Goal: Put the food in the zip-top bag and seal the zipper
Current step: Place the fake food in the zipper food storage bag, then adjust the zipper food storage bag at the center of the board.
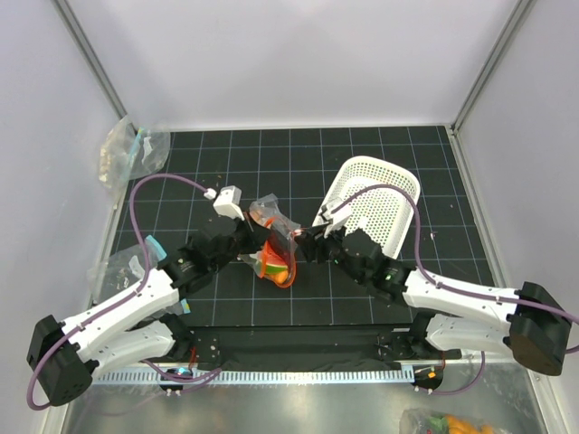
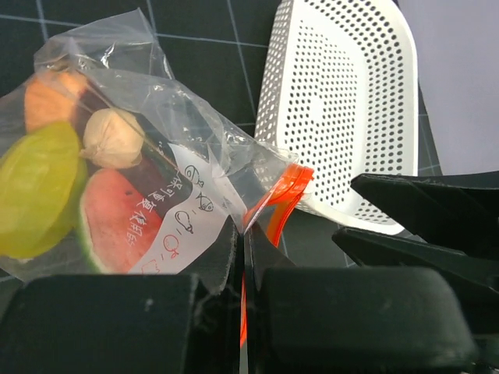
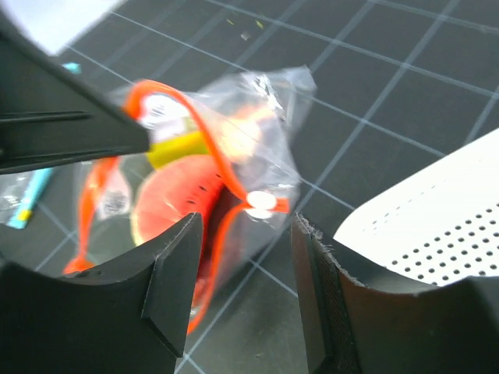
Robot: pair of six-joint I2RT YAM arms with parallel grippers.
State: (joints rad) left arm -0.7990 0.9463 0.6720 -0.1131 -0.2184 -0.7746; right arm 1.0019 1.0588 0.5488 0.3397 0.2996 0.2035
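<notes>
The zip-top bag (image 1: 276, 258) hangs between my two grippers above the dark grid mat. Through its clear plastic show the food pieces: a watermelon slice (image 2: 117, 222), a yellow lemon (image 2: 39, 191), a peach ball (image 2: 113, 139) and an orange piece (image 2: 51, 97). My left gripper (image 2: 244, 249) is shut on the red-orange zipper (image 2: 284, 195) at one end of the bag's top edge. My right gripper (image 3: 245, 257) stands open just short of the zipper's other end, where a white tab (image 3: 261, 202) sits. Nothing lies between its fingers. The zipper (image 3: 214, 156) curves apart in the middle.
The white lattice basket (image 1: 375, 203) stands upright right behind the right gripper. Clear bags with teal trim (image 1: 122, 262) lie at the far left (image 1: 131, 149) and left of the left arm. Another bag of food (image 1: 452, 423) sits off the mat at the near right.
</notes>
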